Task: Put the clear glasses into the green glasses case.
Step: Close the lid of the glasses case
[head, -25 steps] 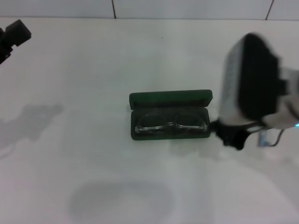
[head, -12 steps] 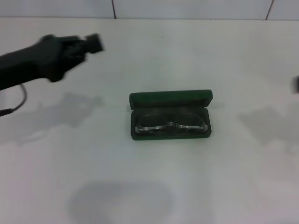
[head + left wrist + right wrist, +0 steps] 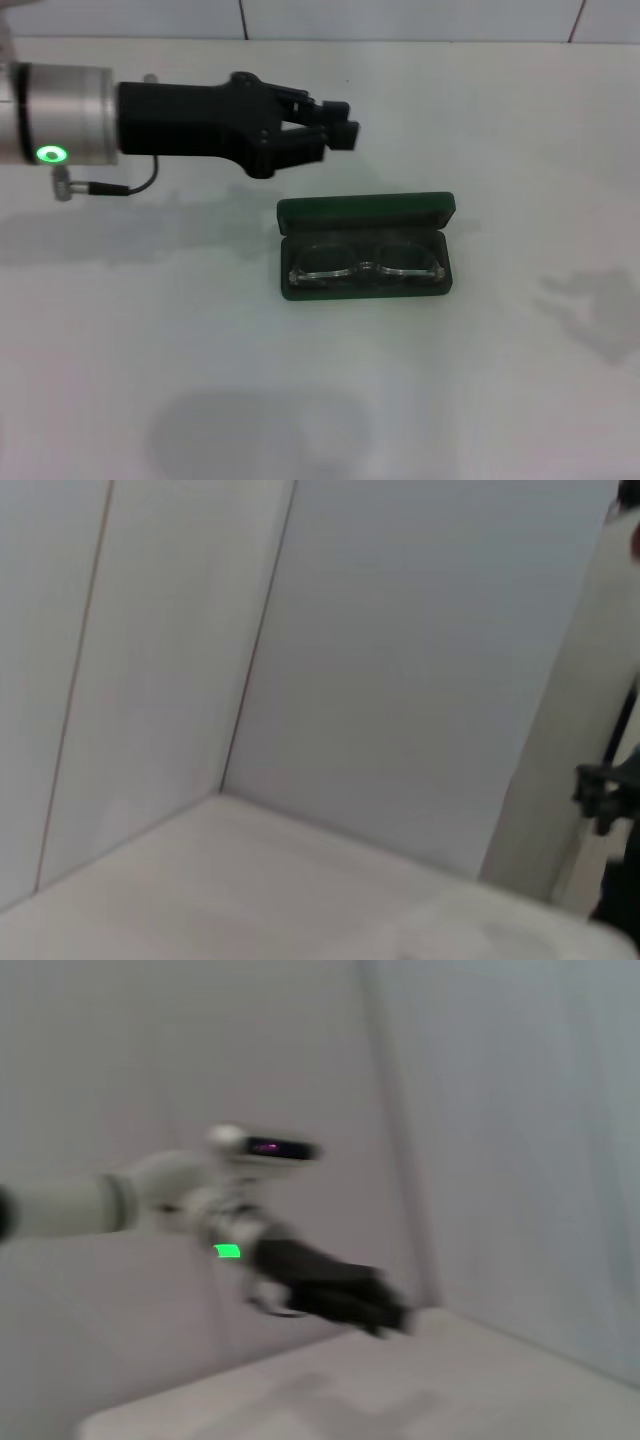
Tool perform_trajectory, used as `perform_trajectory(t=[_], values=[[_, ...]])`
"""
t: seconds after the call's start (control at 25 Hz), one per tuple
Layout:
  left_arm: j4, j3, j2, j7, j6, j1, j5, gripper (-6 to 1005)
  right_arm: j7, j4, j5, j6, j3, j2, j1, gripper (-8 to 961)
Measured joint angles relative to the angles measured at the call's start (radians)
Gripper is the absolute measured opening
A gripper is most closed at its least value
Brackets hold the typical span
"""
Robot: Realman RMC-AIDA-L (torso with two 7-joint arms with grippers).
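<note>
The green glasses case [image 3: 366,213] lies open in the middle of the white table, its lid standing up along the far side. The clear glasses [image 3: 366,264] lie inside it on the dark lining, lenses side by side. My left gripper [image 3: 343,122] reaches in from the left, hovering just beyond the case's far left corner, open and holding nothing. The right wrist view shows the same left gripper [image 3: 385,1310] from farther off, above the table. My right gripper is out of view.
White table [image 3: 200,330] all around the case, with a tiled wall [image 3: 400,18] along its far edge. The left wrist view shows wall panels [image 3: 400,660] and a table corner [image 3: 220,810].
The right arm, beside the case's right end a second ago, has withdrawn out of view. The left arm has swung in from the far left towards the case. Case and glasses have not moved.
</note>
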Motion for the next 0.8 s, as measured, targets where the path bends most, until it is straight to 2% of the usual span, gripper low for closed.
perform_trajectory(t=[0.12, 0.24, 0.4, 0.56, 0.76, 0.8], values=[[-0.016, 0.047, -0.003, 0.003, -0.063, -0.035, 0.026, 234, -0.116, 0.114, -0.007, 0.016, -0.065, -0.002, 0.025, 192], [-0.028, 0.142, -0.003, 0.003, -0.172, -0.064, 0.028, 263, -0.188, 0.22, -0.051, 0.041, -0.068, -0.005, 0.066, 252], [-0.031, 0.272, -0.005, -0.03, -0.323, -0.071, 0.029, 302, -0.233, 0.278, -0.122, 0.078, -0.067, -0.003, 0.103, 332], [-0.065, 0.308, -0.005, -0.055, -0.369, -0.077, 0.031, 309, -0.243, 0.282, -0.152, 0.123, -0.071, 0.002, 0.112, 432], [-0.079, 0.32, -0.003, -0.067, -0.374, -0.08, 0.037, 289, -0.244, 0.302, -0.155, 0.138, -0.071, -0.009, 0.109, 635], [-0.08, 0.32, -0.003, -0.071, -0.374, -0.08, 0.04, 281, -0.244, 0.307, -0.156, 0.138, -0.071, -0.011, 0.11, 637]])
